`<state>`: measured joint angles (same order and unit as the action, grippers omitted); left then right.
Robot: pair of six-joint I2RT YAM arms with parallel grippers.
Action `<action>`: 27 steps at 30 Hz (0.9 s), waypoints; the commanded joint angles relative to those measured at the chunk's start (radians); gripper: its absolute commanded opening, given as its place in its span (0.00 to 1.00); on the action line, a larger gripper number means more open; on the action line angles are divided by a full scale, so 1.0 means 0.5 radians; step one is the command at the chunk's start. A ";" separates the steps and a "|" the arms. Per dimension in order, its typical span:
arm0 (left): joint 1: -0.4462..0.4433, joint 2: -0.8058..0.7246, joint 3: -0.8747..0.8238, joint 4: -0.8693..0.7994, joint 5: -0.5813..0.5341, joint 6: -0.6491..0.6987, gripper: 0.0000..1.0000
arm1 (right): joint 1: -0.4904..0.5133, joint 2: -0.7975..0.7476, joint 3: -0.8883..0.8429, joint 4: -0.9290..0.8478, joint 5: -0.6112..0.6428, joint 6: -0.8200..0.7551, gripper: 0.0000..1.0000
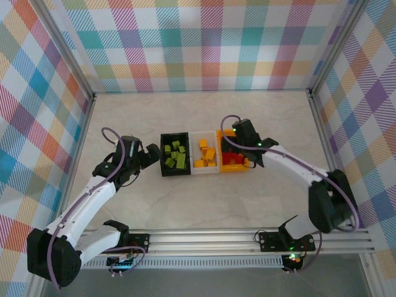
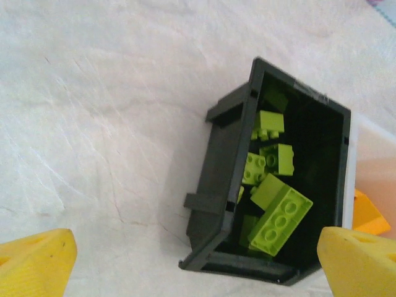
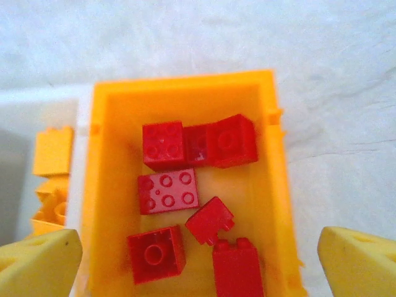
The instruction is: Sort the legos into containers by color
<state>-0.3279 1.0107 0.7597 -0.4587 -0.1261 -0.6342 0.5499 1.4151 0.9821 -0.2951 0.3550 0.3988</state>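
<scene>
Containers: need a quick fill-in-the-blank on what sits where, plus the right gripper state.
1. The legos in the black bin are all ____.
2. The legos in the orange-yellow bin are all ____.
3. The white bin sits ____ the other two bins.
4. The right gripper hovers over the orange-yellow bin, jaws ____.
Missing words: green; red; between; open.

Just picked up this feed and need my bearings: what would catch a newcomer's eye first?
The row of bins mid-table, already sorted: green bricks in the black bin, orange bricks in the white bin, red bricks in the orange bin. Both grippers stand open, the left gripper beside the black bin, the right gripper over the red bricks.
</scene>
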 commanded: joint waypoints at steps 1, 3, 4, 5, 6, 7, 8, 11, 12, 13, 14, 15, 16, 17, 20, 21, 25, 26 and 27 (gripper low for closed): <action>-0.010 -0.061 0.039 0.181 -0.249 0.167 1.00 | -0.011 -0.205 -0.112 0.184 0.149 -0.032 1.00; -0.010 -0.073 -0.019 0.377 -0.337 0.316 1.00 | -0.012 -0.287 -0.157 0.198 0.227 -0.033 1.00; -0.012 -0.072 -0.069 0.504 -0.399 0.394 1.00 | -0.015 -0.321 -0.187 0.220 0.234 -0.054 1.00; -0.007 -0.065 -0.114 0.617 -0.468 0.486 1.00 | -0.019 -0.357 -0.218 0.246 0.232 -0.071 1.00; -0.005 -0.052 -0.151 0.728 -0.534 0.587 1.00 | -0.021 -0.387 -0.252 0.282 0.229 -0.090 1.00; 0.009 -0.020 -0.200 0.853 -0.606 0.704 1.00 | -0.025 -0.421 -0.293 0.326 0.231 -0.106 1.00; 0.049 0.034 -0.221 0.937 -0.663 0.781 1.00 | -0.036 -0.450 -0.328 0.349 0.232 -0.094 1.00; 0.249 0.254 -0.213 1.020 -0.577 0.995 1.00 | -0.089 -0.523 -0.412 0.388 0.232 -0.049 1.00; 0.288 0.323 -0.222 1.062 -0.537 1.063 1.00 | -0.107 -0.539 -0.436 0.397 0.226 -0.046 1.00; 0.319 0.400 -0.246 1.136 -0.488 1.133 1.00 | -0.123 -0.553 -0.451 0.401 0.215 -0.046 1.00; 0.338 0.467 -0.279 1.220 -0.466 1.189 1.00 | -0.139 -0.564 -0.460 0.400 0.207 -0.049 1.00; 0.345 0.516 -0.314 1.309 -0.470 1.225 1.00 | -0.149 -0.571 -0.466 0.395 0.208 -0.049 1.00; 0.349 0.563 -0.363 1.427 -0.473 1.263 1.00 | -0.167 -0.580 -0.473 0.388 0.213 -0.049 1.00; 0.349 0.605 -0.425 1.588 -0.465 1.286 1.00 | -0.187 -0.590 -0.479 0.383 0.209 -0.046 1.00; 0.352 0.733 -0.585 2.010 -0.414 1.375 1.00 | -0.249 -0.636 -0.514 0.397 0.221 -0.055 1.00; 0.352 0.788 -0.605 2.103 -0.403 1.404 1.00 | -0.268 -0.654 -0.522 0.399 0.219 -0.059 1.00; 0.398 0.916 -0.468 1.955 -0.197 1.425 1.00 | -0.350 -0.724 -0.628 0.559 0.329 -0.211 1.00; 0.408 0.943 -0.437 1.925 -0.148 1.435 1.00 | -0.375 -0.731 -0.667 0.625 0.386 -0.279 1.00; 0.416 0.964 -0.413 1.906 -0.109 1.435 1.00 | -0.413 -0.738 -0.702 0.688 0.406 -0.330 1.00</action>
<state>-0.1402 1.4731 0.4969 0.4286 -0.2653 0.0437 0.3744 1.0626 0.6735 -0.0582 0.4900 0.3225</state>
